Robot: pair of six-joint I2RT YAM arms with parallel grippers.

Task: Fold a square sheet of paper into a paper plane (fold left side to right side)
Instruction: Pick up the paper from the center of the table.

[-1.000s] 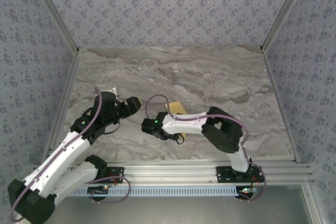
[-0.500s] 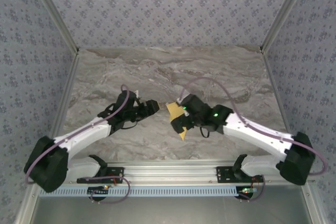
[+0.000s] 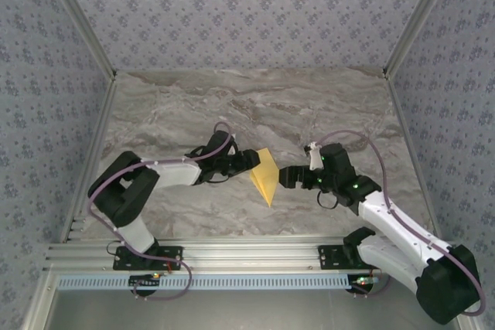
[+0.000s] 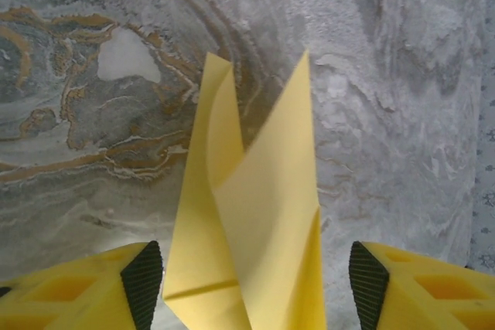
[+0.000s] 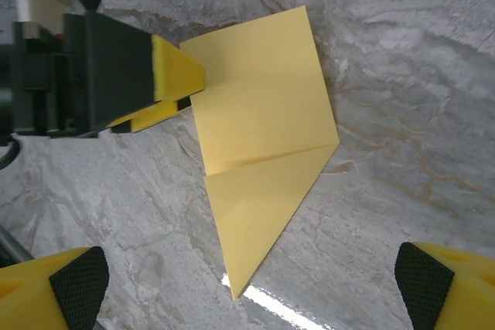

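Observation:
The yellow sheet of paper [image 3: 265, 175] lies mid-table, folded into a pointed shape whose triangular tip faces the near edge. My left gripper [image 3: 249, 161] is at its left edge, open. In the left wrist view the paper [image 4: 263, 214] rises between the wide-apart pads [image 4: 143, 284], one flap lifted off the table. The right wrist view shows the paper [image 5: 263, 106] flat with a diagonal crease and the left gripper [image 5: 174, 83] touching its upper left edge. My right gripper [image 3: 285, 178] is just right of the paper, open and holding nothing.
The marble tabletop [image 3: 332, 113] stretches bare behind and beside the paper. Patterned walls with metal frame posts [image 3: 406, 32] enclose it on three sides. An aluminium rail [image 3: 255, 253] runs along the near edge.
The right gripper has drawn back to the right off the paper, leaving it fully visible. The left arm has reached further right, bringing its gripper onto the paper's left edge.

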